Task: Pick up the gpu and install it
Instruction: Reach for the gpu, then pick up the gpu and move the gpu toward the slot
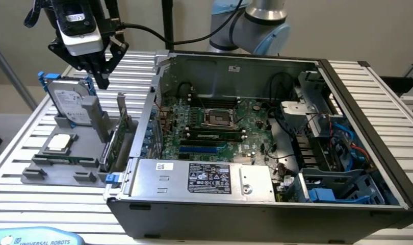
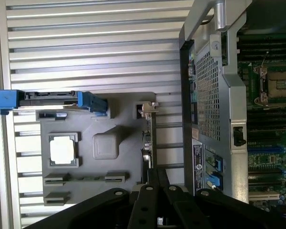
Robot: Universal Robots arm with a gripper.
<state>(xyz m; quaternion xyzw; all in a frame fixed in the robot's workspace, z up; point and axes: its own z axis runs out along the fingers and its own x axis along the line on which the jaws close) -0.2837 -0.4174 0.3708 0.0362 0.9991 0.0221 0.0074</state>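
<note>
The gpu [image 1: 119, 133] stands on edge in the right-hand slot of a grey holder [image 1: 63, 171], with its silver bracket end up and close beside the computer case. In the wrist view the gpu [image 2: 148, 138] appears edge-on as a thin strip. My gripper [image 1: 101, 80] hangs above the holder, higher than the gpu and a little toward the exterior view's left. Its black fingers are shut together with nothing between them. The wrist view has the gripper [image 2: 155, 175] just short of the card's near end.
A silver hard drive [image 1: 70, 104] in a blue frame stands in the holder, and a square CPU chip [image 1: 61, 143] lies flat on it. The open computer case [image 1: 359, 127] with its green motherboard [image 1: 213, 127] takes the right side of the slatted table [image 1: 29, 209].
</note>
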